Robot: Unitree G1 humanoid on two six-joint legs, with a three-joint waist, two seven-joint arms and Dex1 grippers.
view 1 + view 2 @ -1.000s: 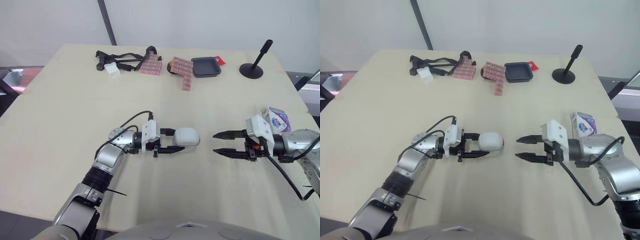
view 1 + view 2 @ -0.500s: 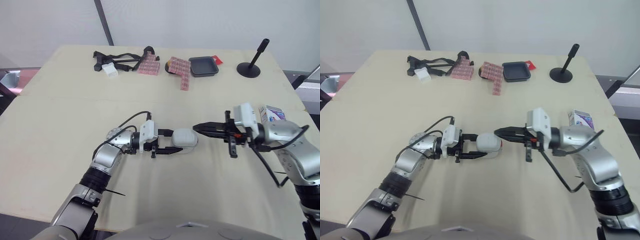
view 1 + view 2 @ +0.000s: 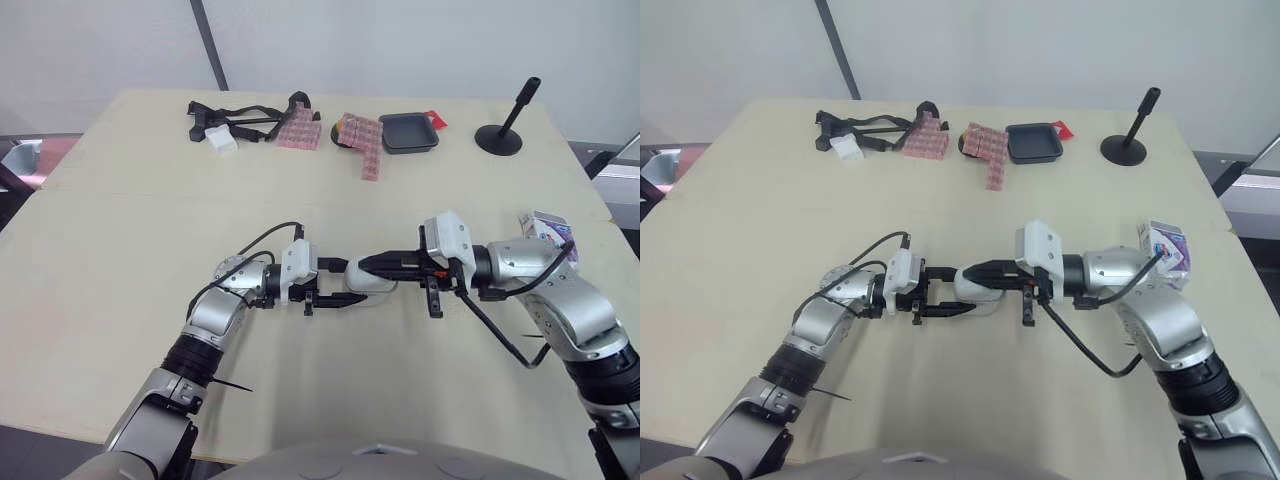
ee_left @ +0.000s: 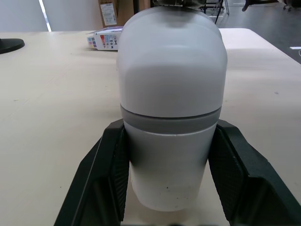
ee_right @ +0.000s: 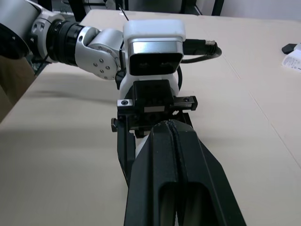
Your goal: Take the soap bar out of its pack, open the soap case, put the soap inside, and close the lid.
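Clearly we are early in the job, with most of it left to do. Our left gripper [image 3: 342,283] has its two black fingers closed on the sides of the soap case [image 4: 171,70], holding it low over the table [image 3: 120,230] with its rounded end pointing toward the other arm. The left wrist view shows the seam between lid and base as an even, unbroken line, so we judge the case to be shut.

Our right gripper [image 5: 171,125] has its fingers pressed flat together with nothing between them. Their joined tip reaches in against the upper edge of the case, just in front of the left gripper's camera housing. We read this as the start of prying or pushing the lid up, but no gap shows at the seam.

The soap pack [image 3: 1167,247] lies on the table near the right arm's elbow, well apart from the case. We cannot tell whether it has been opened, and we see no loose bar anywhere.

By our reckoning nothing is finished. The lid has to come up, the soap has to leave its pack and go inside, and the lid has to go down again.
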